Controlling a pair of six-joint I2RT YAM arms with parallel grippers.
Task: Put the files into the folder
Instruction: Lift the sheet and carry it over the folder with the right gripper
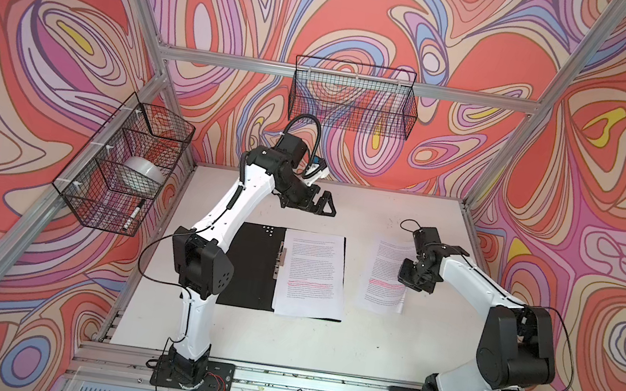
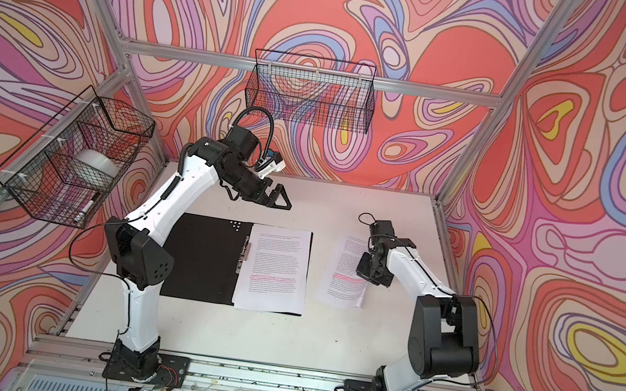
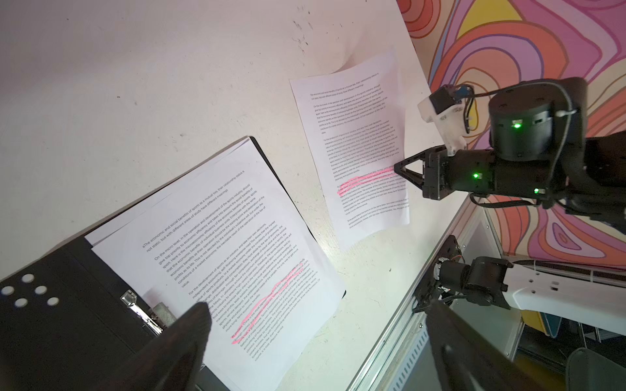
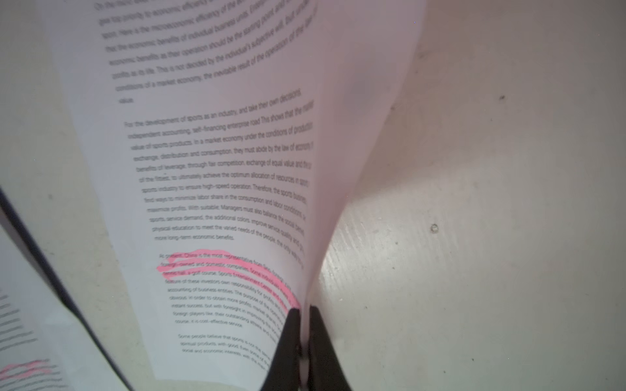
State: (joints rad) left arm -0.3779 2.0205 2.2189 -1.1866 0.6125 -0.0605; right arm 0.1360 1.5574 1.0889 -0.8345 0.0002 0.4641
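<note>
I see bare counter [image 1: 322, 345] open along the front and in the strip between the folder [image 1: 252, 280] and the loose sheet [image 1: 382, 266], while the left arm [image 1: 223, 208] overhangs the folder's left half and the right end effector [image 4: 304, 316], clamped on the sheet's edge, blocks that side.

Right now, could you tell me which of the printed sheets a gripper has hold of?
The lone sheet outside the folder: the right gripper pinches its lifted edge. The other sheets lie flat inside it.
</note>
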